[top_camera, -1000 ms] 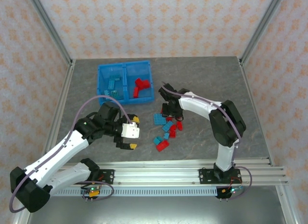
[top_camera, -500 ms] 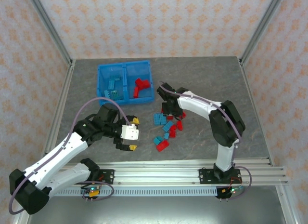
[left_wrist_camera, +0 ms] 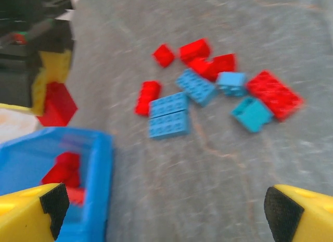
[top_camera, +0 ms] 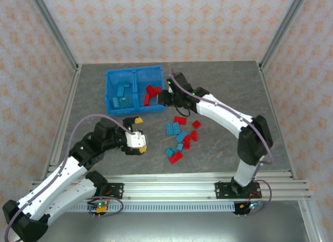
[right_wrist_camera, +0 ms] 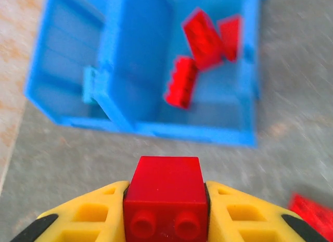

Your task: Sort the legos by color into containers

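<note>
Right wrist view: the right fingers [right_wrist_camera: 86,218] pinch a red brick [right_wrist_camera: 165,198] just beside the right compartment [right_wrist_camera: 221,104] of the bin [right_wrist_camera: 177,131], which is the one for reds. Next, carry it over and release. The left fingers [left_wrist_camera: 28,213] gape empty.

We look down on a grey table [top_camera: 223,91] with a blue bin [top_camera: 135,110] toward the back, its left compartment holding teal legos [top_camera: 123,96] and its right compartment red legos [top_camera: 151,91]. The right gripper [top_camera: 162,98] sits at the bin's right wall, while the left gripper [top_camera: 140,134], yellow-tipped fingers spread wide, hovers in front of the bin. A loose pile of red and teal legos [top_camera: 182,137] lies to the right of the left gripper.
</note>
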